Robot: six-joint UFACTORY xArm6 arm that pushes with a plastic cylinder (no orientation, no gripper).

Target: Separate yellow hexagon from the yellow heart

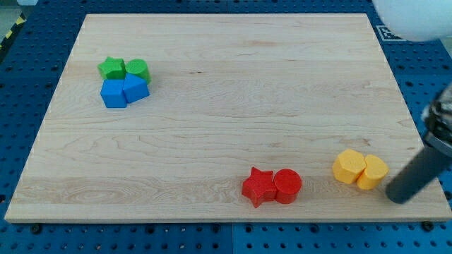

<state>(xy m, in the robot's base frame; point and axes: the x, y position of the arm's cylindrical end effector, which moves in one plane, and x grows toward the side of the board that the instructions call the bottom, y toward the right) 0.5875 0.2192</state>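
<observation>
Two yellow blocks sit touching near the view's bottom right of the wooden board (pixel 226 127). The left one looks like the yellow hexagon (pixel 349 166). The right one looks like the yellow heart (pixel 373 171). My dark rod comes in from the view's right edge. My tip (pixel 396 196) rests on the board just right of and slightly below the heart, a small gap away from it.
A red star (pixel 258 187) and a red cylinder (pixel 288 186) touch at the bottom centre. At the top left a green star (pixel 111 68), a green cylinder (pixel 138 70), a blue cube (pixel 113 93) and another blue block (pixel 135 89) cluster together. The board's right edge is close to my tip.
</observation>
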